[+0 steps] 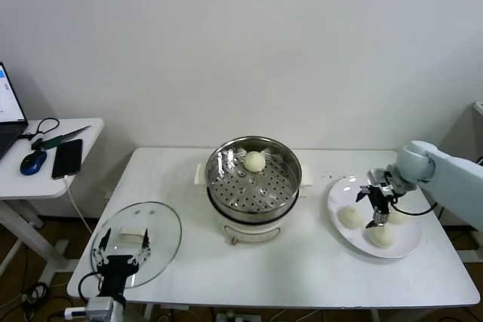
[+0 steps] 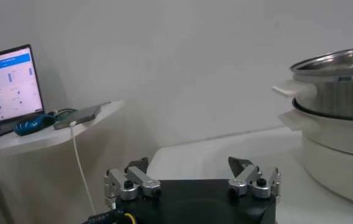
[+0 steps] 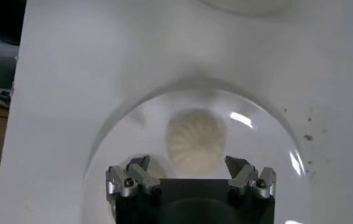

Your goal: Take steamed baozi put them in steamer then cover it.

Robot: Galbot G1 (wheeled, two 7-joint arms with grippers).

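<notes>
Right pincer [image 1: 375, 206], released, hovers over three cream-white buns [image 1: 350, 217] on the white plate [image 1: 336, 188] at right; one sits in the steel steamer [image 1: 253, 203]; glass lid [image 1: 160, 220] off, left pincer [image 1: 121, 248] released.

No legible text on the laptop screen [image 2: 6, 82] or steamer [image 2: 341, 131] label.

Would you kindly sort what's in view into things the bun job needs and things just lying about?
Job: steamer with one bun in it; three buns on plate; lid; right gripper open over plate.
Lying about: laptop, mouse, phone, side table.
</notes>
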